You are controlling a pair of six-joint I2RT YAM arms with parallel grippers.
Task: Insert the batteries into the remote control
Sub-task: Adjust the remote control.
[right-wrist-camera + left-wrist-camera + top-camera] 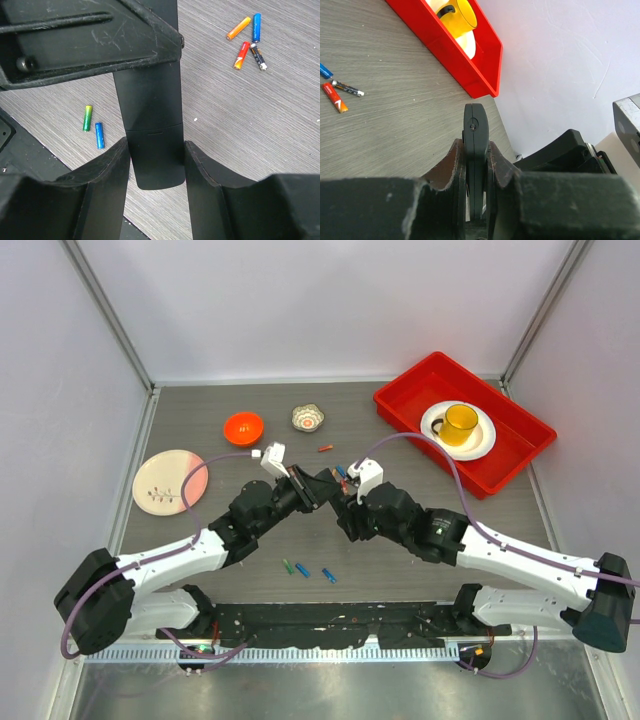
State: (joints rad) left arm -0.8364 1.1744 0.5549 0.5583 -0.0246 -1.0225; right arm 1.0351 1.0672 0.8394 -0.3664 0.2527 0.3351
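The left gripper (475, 150) is clamped tight on the black remote (476, 125). It holds the remote thin side up, over the middle of the table (190, 415), where the two arms meet. The right gripper (157, 150) has one finger on each side of the remote's other end. Its fingers (107, 175) look like they touch the sides. I cannot tell if they squeeze the remote or just sit right beside it.

The batteries (302, 570) lie loose on the table. A green battery (87, 118) and a blue battery (99, 135) lie close together on the near side, by the arms. One more blue one lies a little to their right.

A small bunch lies just past the grippers. It has an orange battery (238, 28), a red battery (241, 55), a black battery (258, 56) and another blue one. One more red one lies alone farther back, near a small bowl (308, 418).

An orange bowl (243, 427) sits to the left of the small bowl. A pink plate (160, 480) sits at the left side of the table. At the back right is a red tray (400, 405). In it a yellow cup (460, 423) stands on a white plate (485, 440).
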